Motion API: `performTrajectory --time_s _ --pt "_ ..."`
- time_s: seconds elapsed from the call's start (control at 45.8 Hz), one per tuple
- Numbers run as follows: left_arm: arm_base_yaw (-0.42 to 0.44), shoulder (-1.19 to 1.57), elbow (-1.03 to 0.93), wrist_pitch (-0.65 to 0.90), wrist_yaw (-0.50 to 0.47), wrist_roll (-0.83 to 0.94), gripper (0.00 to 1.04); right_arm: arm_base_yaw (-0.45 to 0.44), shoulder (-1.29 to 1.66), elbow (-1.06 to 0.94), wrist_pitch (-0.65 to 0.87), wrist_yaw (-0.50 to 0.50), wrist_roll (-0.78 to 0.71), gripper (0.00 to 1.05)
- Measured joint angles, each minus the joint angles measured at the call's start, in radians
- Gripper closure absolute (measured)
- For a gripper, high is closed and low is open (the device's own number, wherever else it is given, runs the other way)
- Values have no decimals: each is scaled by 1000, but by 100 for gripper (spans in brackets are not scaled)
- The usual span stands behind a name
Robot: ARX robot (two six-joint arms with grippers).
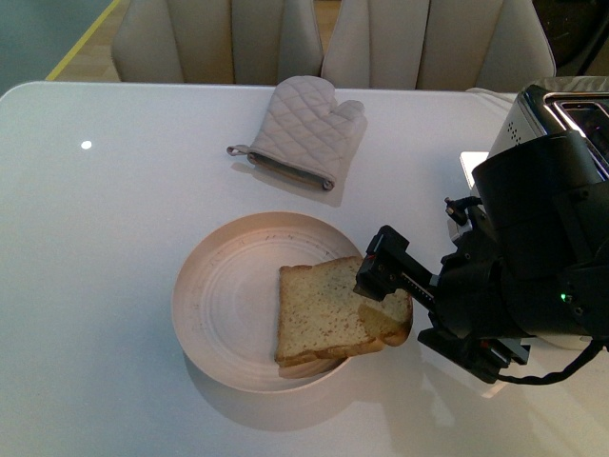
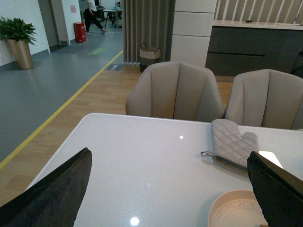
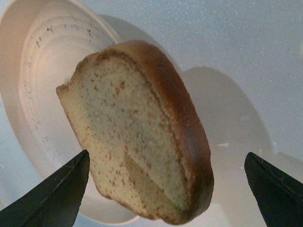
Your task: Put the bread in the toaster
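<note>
Bread (image 1: pixel 328 314) rests on the plate (image 1: pixel 190 305) on the tabletop (image 1: pixel 114 238), with its rounded crust end over the rim on the side nearest the toaster (image 1: pixel 547 109). Right fingers (image 3: pixel 52 194) are spread wide, straddling that rounded end without touching it. Left fingers (image 2: pixel 52 194) are spread, with nothing between them.

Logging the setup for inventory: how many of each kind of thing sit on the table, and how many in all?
Bread: 1
Plate: 1
Mitt: 1
Toaster: 1
Total: 4
</note>
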Motion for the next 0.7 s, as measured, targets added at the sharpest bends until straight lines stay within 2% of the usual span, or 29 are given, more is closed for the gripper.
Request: performTrajectory --time_s 0.109,0.24,0.437,0.459,0.546,0.611,0.699 --pt "0 0 0 0 0 0 7 -11 24 17 11 -2 -4 9" --pt "0 0 0 0 0 0 7 -23 32 19 43 -20 -6 34" --pt "0 0 0 0 0 0 7 -27 31 15 71 -41 11 62" --pt "0 0 0 0 0 0 7 -28 26 11 76 -46 17 69" --pt "0 0 0 0 0 0 7 -31 14 5 84 -52 31 80" --pt "0 0 0 0 0 0 7 -35 -16 -6 96 -60 46 93" --pt "0 0 0 0 0 0 7 -38 -47 -14 105 -68 56 100"
